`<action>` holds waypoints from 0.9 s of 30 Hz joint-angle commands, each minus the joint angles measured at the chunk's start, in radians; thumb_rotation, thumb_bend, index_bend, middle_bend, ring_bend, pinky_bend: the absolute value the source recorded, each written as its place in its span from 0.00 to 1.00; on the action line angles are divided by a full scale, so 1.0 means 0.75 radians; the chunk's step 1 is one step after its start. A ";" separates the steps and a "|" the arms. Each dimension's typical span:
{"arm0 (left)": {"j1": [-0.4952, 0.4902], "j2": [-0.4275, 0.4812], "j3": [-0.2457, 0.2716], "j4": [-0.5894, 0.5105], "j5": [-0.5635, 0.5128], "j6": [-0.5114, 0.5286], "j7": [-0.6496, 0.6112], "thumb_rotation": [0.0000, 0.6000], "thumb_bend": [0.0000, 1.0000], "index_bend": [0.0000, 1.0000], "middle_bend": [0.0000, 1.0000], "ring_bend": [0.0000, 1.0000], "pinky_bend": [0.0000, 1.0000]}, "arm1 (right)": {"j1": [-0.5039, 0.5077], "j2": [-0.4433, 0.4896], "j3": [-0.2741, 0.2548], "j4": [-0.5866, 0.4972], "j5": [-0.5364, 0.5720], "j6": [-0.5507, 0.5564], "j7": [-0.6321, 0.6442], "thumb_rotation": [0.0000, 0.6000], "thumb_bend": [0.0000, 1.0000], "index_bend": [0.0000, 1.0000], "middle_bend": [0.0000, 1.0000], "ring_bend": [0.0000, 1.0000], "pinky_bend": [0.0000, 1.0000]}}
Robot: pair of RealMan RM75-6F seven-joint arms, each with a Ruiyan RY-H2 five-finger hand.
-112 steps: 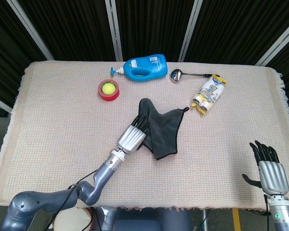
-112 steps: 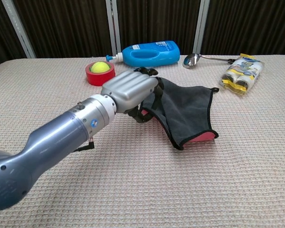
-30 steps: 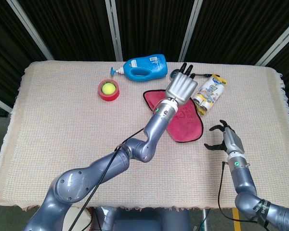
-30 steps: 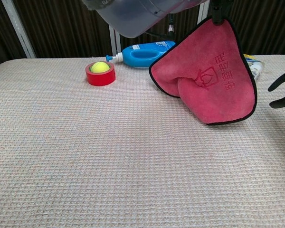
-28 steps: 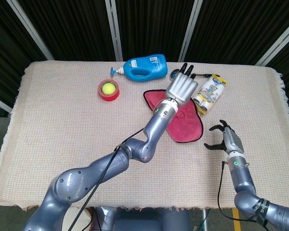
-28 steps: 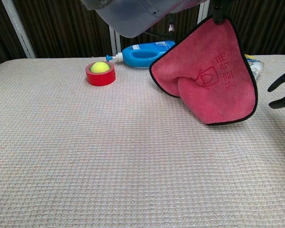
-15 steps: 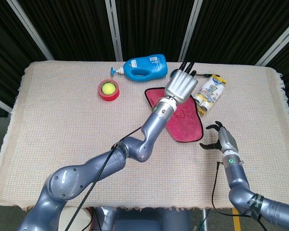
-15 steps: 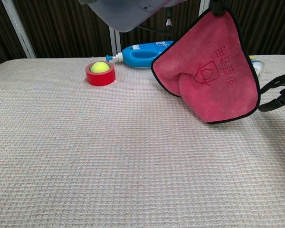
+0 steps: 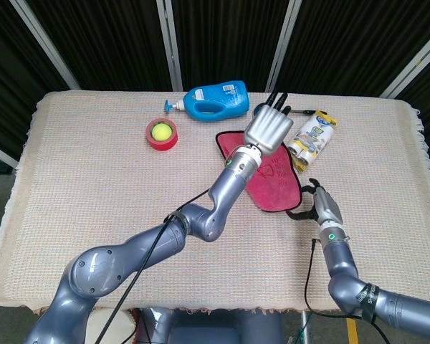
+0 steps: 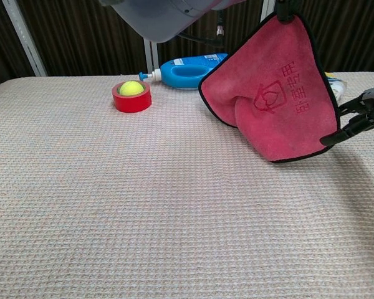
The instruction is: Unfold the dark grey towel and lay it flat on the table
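Observation:
The towel hangs in the air with its red inner face and black trim toward the chest camera; its dark grey side is hidden. My left hand holds it up by the top corner, above the middle-right of the table. The towel still has a fold down its middle. My right hand is open with spread fingers at the towel's lower right edge; I cannot tell whether it touches the cloth.
A blue detergent bottle lies at the back. A red tape roll with a tennis ball inside sits to its left. A metal ladle and a white and yellow pack of rolls lie at the back right, behind the towel.
My right hand has moved left and forward to the towel's lower right edge. My left hand has lifted the towel off the table and carried it across.

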 commanded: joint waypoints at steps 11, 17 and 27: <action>0.006 0.011 0.015 -0.011 0.013 0.005 -0.017 1.00 0.44 0.73 0.22 0.00 0.03 | 0.025 -0.042 -0.006 0.054 0.022 -0.005 -0.010 1.00 0.35 0.54 0.15 0.00 0.04; 0.012 0.016 0.021 -0.021 0.019 0.008 -0.028 1.00 0.44 0.73 0.22 0.00 0.03 | 0.019 -0.050 -0.004 0.074 0.015 0.006 0.001 1.00 0.52 0.60 0.17 0.00 0.04; 0.021 0.024 0.028 -0.025 0.021 0.013 -0.036 1.00 0.44 0.73 0.22 0.00 0.03 | 0.012 -0.042 0.000 0.073 0.014 0.002 0.005 1.00 0.61 0.61 0.17 0.00 0.04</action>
